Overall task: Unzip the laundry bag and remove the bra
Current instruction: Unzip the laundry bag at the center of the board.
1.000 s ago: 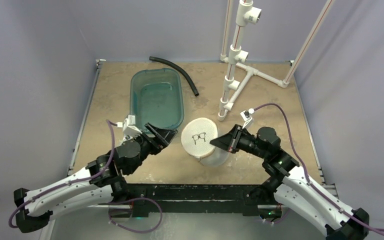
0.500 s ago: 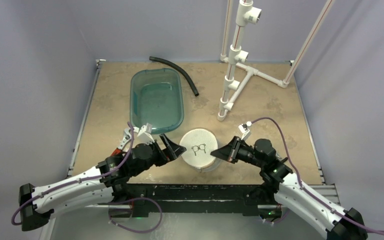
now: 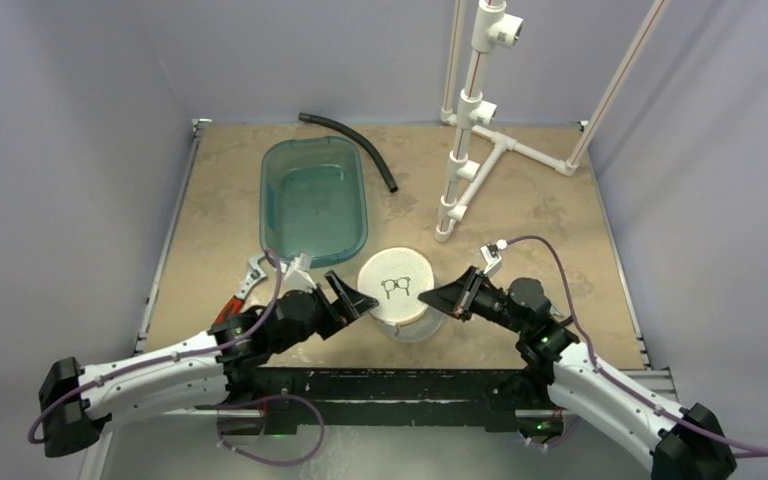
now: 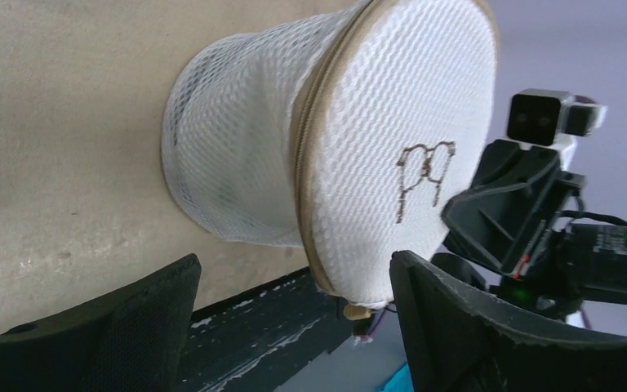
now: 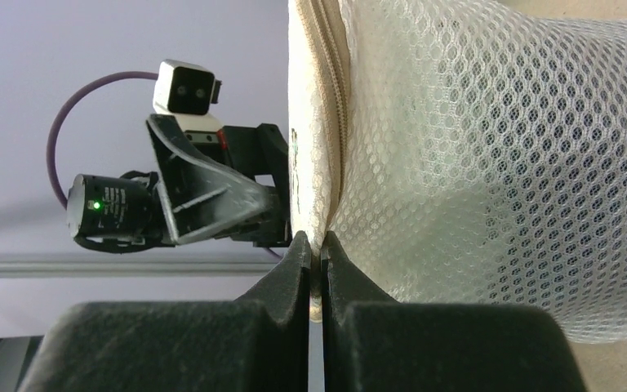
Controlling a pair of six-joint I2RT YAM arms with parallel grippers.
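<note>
The laundry bag [image 3: 396,290], a white mesh drum with a black outline on its round top, stands near the table's front edge. In the left wrist view the laundry bag [image 4: 335,139] fills the middle. A small tan zip pull [image 4: 357,311] hangs at its lower rim. My left gripper [image 3: 356,300] is open beside the bag's left side, and the left gripper [image 4: 294,322] has the rim just ahead of its gap. My right gripper [image 3: 432,296] is shut on the bag's zip seam at the right, where the right gripper [image 5: 317,255] pinches the fabric. The bra is hidden.
A teal plastic tub [image 3: 313,200] stands behind and to the left of the bag. A black hose [image 3: 355,145] lies behind the tub. A white pipe stand [image 3: 470,140] rises at the back right. The table's black front rail [image 3: 380,385] runs just below the bag.
The right gripper has come down a little. The left gripper has come from the tub's corner to the bag's left side and opened wider.
</note>
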